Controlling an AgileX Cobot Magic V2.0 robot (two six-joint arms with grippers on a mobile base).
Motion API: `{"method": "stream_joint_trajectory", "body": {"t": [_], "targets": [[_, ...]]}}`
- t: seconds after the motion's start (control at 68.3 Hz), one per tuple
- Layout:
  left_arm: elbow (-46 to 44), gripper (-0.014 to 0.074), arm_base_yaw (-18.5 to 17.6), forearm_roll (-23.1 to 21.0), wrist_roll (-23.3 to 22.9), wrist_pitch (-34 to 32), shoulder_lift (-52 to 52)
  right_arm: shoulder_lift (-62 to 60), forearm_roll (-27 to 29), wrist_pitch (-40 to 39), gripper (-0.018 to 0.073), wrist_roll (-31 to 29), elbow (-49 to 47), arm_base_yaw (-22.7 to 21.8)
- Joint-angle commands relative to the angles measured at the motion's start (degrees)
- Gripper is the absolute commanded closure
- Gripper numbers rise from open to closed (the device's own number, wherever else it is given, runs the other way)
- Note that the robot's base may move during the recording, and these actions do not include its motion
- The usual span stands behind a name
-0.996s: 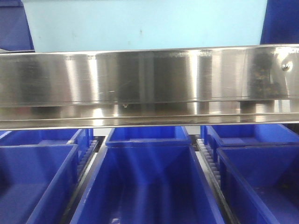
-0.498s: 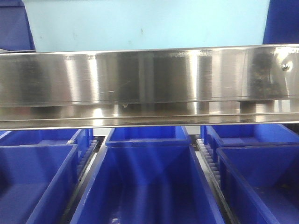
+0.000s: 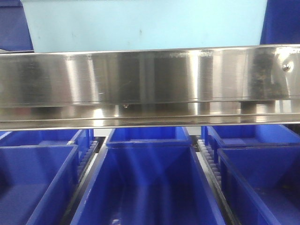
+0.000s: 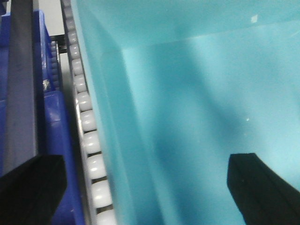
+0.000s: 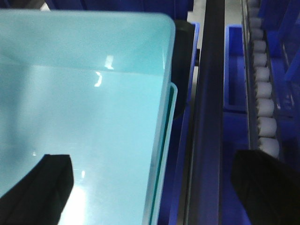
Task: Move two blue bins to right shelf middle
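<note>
Just above the steel front rail (image 3: 150, 77), the pale blue bin (image 3: 140, 23) shows on the tier, with dark blue bins (image 3: 150, 187) on the level below. The left gripper (image 4: 147, 159) straddles the pale bin's left wall, jaws spread wide. The right gripper (image 5: 151, 157) straddles the right wall just as wide.

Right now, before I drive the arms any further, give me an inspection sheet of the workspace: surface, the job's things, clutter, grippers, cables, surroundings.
Surface: steel shelf, its shiny front edge spans the whole front view.
Job's things: one pale blue bin sits above and behind that edge; a second one cannot be made out.
Clutter: dark blue bins in rows on the tier below.
Grippers: left gripper jaws open, one side inside the pale bin, one outside its wall; right gripper the same at the opposite wall.
Cables: nothing seen.
Surroundings: white rollers run alongside the pale bin.
</note>
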Motion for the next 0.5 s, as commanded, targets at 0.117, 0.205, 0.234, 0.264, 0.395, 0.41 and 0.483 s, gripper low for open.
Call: {"method": "stream_joint_trajectory", "body": {"t": [0.117, 0.205, 0.234, 0.264, 0.395, 0.41, 0.483], "targets": [[-0.24, -0.0012, -0.1, 4.39, -0.22, 3.03, -0.83, -1.3, -0.73, 1.29, -0.0009, -0.42, 0.03, -0.18], [0.12, -0.0012, -0.1, 3.3, -0.22, 3.06, -0.72, -0.34, -0.73, 2.86, -0.0009, -0.42, 0.03, -0.18], [0.45, -0.0012, -0.1, 2.46, -0.22, 2.8, -0.72, 0.07, -0.73, 3.3, -0.0009, -0.42, 0.03, -0.18], [1.22, -0.0012, 0.0, 1.32, -0.22, 2.21, -0.72, 0.55, -0.73, 3.68, -0.0009, -0.42, 0.03, -0.18], [5.64, -0.0012, 1.24, -2.43, -0.22, -0.63, -0.72, 2.46, -0.6, 5.06, -0.0009, -0.42, 0.14, -0.18], [6.29, -0.0012, 1.38, -2.7, -0.22, -1.04, -0.72, 2.7, -0.6, 5.15, -0.0009, -0.42, 0.25, -0.18], [10.35, -0.0012, 1.86, -3.71, -0.22, -3.48, -0.72, 3.76, -0.6, 5.35, 0.0004, -0.42, 1.06, -0.18]]}}
